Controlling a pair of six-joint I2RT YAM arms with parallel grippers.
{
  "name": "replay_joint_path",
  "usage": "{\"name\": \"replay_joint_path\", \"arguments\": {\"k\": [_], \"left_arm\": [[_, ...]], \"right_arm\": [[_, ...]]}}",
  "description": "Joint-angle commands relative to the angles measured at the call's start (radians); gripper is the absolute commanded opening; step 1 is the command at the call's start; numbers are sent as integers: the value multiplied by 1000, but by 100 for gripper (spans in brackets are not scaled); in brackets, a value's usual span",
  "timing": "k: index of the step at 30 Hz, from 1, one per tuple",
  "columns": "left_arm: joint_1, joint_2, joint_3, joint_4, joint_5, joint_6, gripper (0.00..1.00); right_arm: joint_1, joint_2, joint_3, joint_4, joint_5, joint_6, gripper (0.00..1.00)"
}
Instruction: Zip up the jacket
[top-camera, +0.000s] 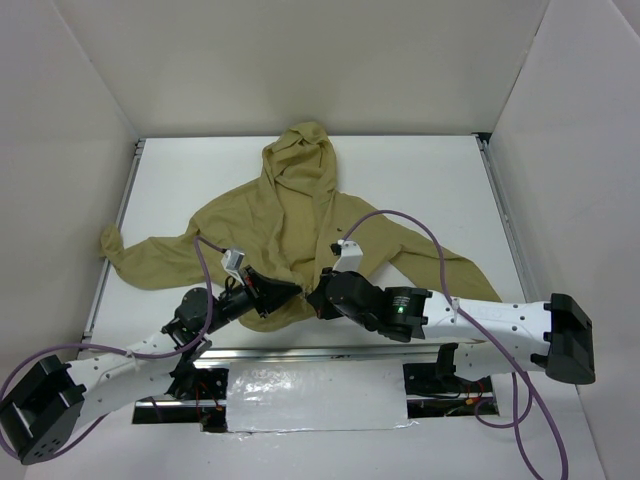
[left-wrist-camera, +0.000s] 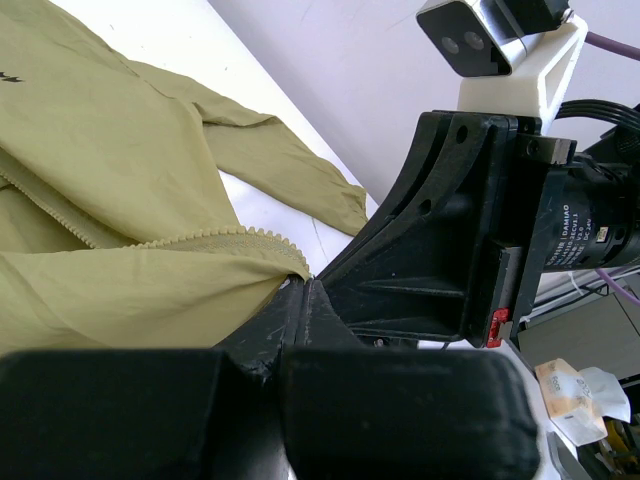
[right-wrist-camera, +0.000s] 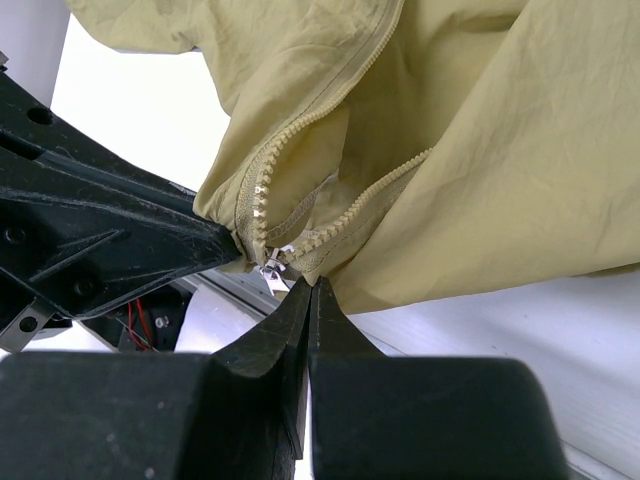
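The khaki jacket (top-camera: 280, 215) lies flat on the white table (top-camera: 430, 180), hood at the far side, sleeves spread left and right, front unzipped. Both grippers meet at its near hem. My left gripper (top-camera: 290, 289) is shut on the hem corner at the end of one row of zipper teeth (left-wrist-camera: 200, 238), with its tips (left-wrist-camera: 305, 283) pinching fabric. My right gripper (top-camera: 318, 298) is shut on the other hem edge (right-wrist-camera: 312, 284), just beside the small metal zipper slider (right-wrist-camera: 272, 272). The left gripper's finger (right-wrist-camera: 130, 235) touches the fabric from the left. The two zipper rows (right-wrist-camera: 262, 185) come together at the slider.
A metal rail and a silver foil patch (top-camera: 315, 395) run along the table's near edge below the grippers. White walls enclose the table on three sides. Purple cables (top-camera: 400, 220) loop over the jacket's right sleeve. Crumpled paper (left-wrist-camera: 580, 390) lies off the table.
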Motion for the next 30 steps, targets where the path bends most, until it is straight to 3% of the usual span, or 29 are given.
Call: {"name": "replay_joint_path", "arguments": {"k": [1, 30], "left_arm": [[-4, -4, 41, 56, -6, 28, 0], [-4, 17, 46, 99, 20, 11, 0]], "right_arm": [[-2, -27, 41, 5, 10, -15, 0], [-4, -53, 24, -9, 53, -13, 0]]}}
